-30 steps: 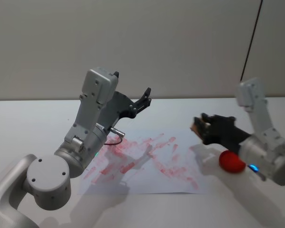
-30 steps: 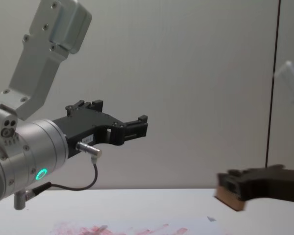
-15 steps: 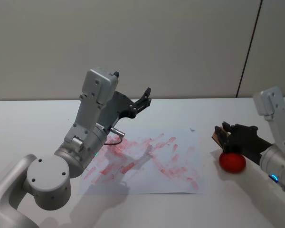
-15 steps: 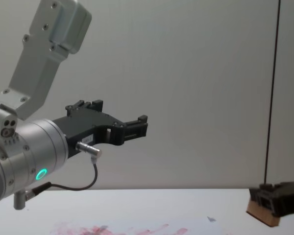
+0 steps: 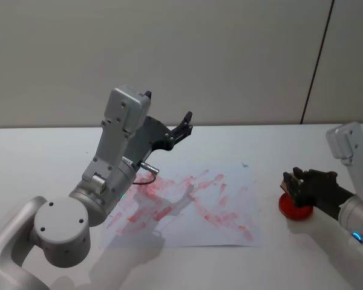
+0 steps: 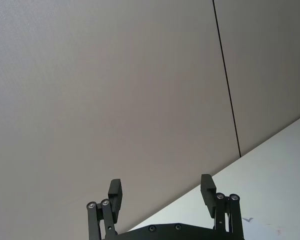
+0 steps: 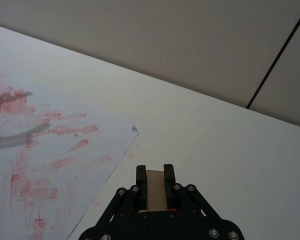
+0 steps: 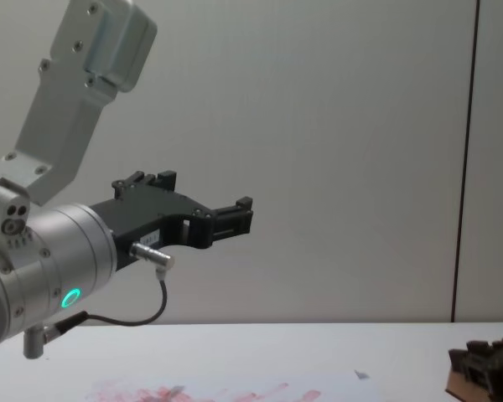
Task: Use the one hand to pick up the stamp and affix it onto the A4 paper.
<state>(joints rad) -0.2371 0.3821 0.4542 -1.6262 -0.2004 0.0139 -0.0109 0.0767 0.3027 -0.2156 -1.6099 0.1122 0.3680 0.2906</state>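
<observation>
Since a second ago my right gripper (image 5: pixel 292 183) has drawn back to the right, off the paper's side, and dropped lower; it now sits over a red round pad (image 5: pixel 294 206) on the bench (image 5: pixel 36 163). My left arm has not shifted.

Right gripper: jaws clenched on the stamp (image 7: pixel 156 189), a light-brown wooden block held upright between the two black fingers (image 7: pixel 141 186). In the chest view the stamp (image 8: pixel 465 387) hangs low at the right edge, close above the bench. In the head view the stamp's brown face (image 5: pixel 287 183) just shows at the tip of the jaws.

Paper (image 5: pixel 230 175): a white sheet lying flat in the middle of the bench, smeared with red-pink marks, with a small grey speck (image 5: pixel 244 164) near its far right corner. Its right edge lies near the red pad but apart from it, with a strip of bare bench between. In the right wrist view the same edge (image 7: pixel 117 165) runs diagonally just beside the jaws.

Left gripper (image 5: pixel 186 122): raised well above the far left part of the paper, jaws released and spread, pointing towards the wall (image 5: pixel 230 54). Open bench lies beyond the paper up to the wall.
</observation>
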